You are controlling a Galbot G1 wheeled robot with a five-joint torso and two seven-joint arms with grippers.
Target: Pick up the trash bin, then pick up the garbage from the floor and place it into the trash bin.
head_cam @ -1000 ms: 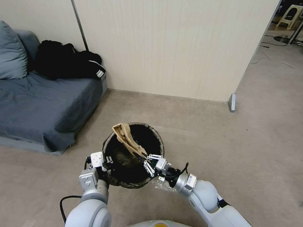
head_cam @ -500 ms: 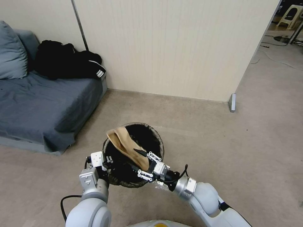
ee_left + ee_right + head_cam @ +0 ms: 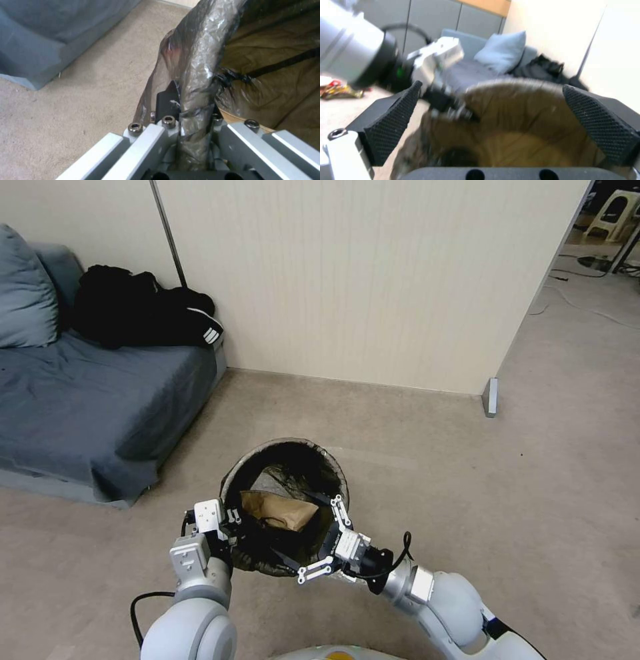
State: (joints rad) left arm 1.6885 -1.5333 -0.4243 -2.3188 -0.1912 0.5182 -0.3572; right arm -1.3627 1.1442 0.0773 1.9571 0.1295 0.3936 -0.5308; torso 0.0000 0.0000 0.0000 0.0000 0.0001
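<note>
1. Left gripper [image 3: 235, 527] is clamped tight on the rim of the round dark bag-lined trash bin [image 3: 331, 463], holding it steady on the floor.
2. Right gripper [image 3: 319, 535] hangs spread wide at the bin's near edge.
3. Crumpled brown paper bag [image 3: 277, 509] sits inside.

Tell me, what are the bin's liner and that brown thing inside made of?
The trash bin liner looks like thin glossy plastic film: it wrinkles and glints. The brown bag inside seems matte kraft paper, creased and folded.
</note>
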